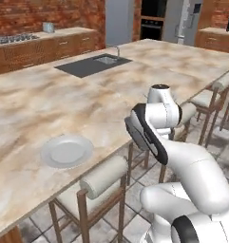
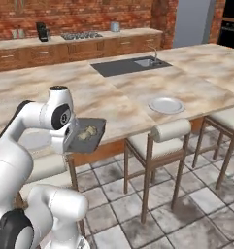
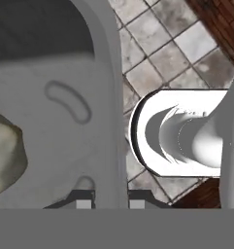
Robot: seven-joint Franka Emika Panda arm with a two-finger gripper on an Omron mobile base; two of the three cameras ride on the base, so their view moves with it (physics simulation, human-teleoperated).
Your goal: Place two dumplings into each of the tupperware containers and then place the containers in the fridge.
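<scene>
My gripper [image 2: 72, 142] is shut on the rim of the dark grey tupperware container [image 2: 89, 136], holding it level beside the counter's near edge, over the floor. Beige dumplings [image 2: 88, 131] lie inside the tray. In the hand view the tray's grey rim [image 3: 106, 97] runs between my gripper's [image 3: 108, 202] finger tips, and one lumpy dumpling [image 3: 7, 151] sits at the left edge. The fridge [image 2: 191, 22] is the tall grey cabinet far back past the island, also seen in the left base view as the fridge [image 1: 119, 21].
A round plate [image 2: 166, 105] [image 1: 66, 151] lies on the marble island counter [image 2: 201, 92]. A dark sink [image 2: 133, 65] is set into its middle. Wooden stools [image 2: 157, 141] stand along the near edge over the tiled floor. A black oven [image 2: 232, 19] stands left of the fridge.
</scene>
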